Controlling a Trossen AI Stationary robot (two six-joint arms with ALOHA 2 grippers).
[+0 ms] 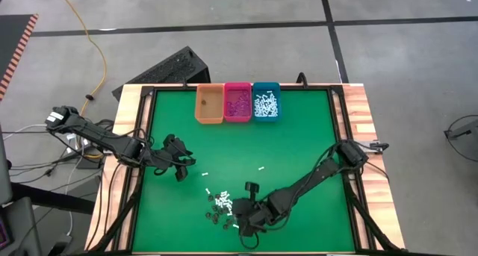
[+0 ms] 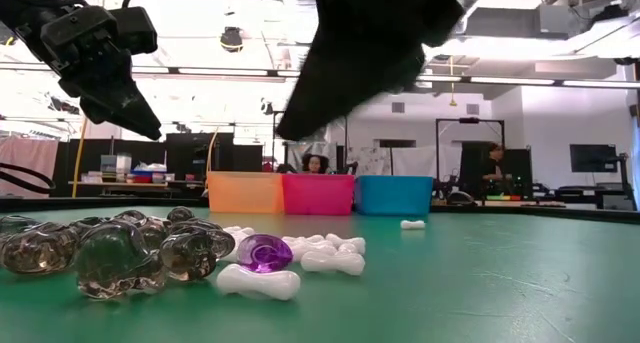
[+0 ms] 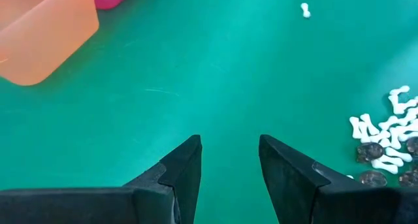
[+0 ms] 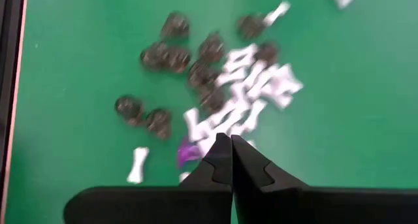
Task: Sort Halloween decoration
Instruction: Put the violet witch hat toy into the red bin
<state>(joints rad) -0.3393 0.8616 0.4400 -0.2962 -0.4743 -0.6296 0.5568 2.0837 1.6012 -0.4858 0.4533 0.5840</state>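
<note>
Many pieces are already lying in the bins (image 1: 237,103), but a pile (image 1: 220,206) is waiting on the bench (image 1: 299,136). The right pincer (image 4: 230,145) is pressed together above it, holding nothing visible; the left pincer (image 3: 228,159) is hanging spread.

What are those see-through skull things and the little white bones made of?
The skulls look like clear, smoky plastic: you can see through them, and the lights shine off them. The white bones look like smooth, solid plastic with a soft shine. It could be resin; looks alone can't settle it.

Bright ceiling lights (image 2: 300,73) glare in the low view; the right wrist view seems motion-blurred.
</note>
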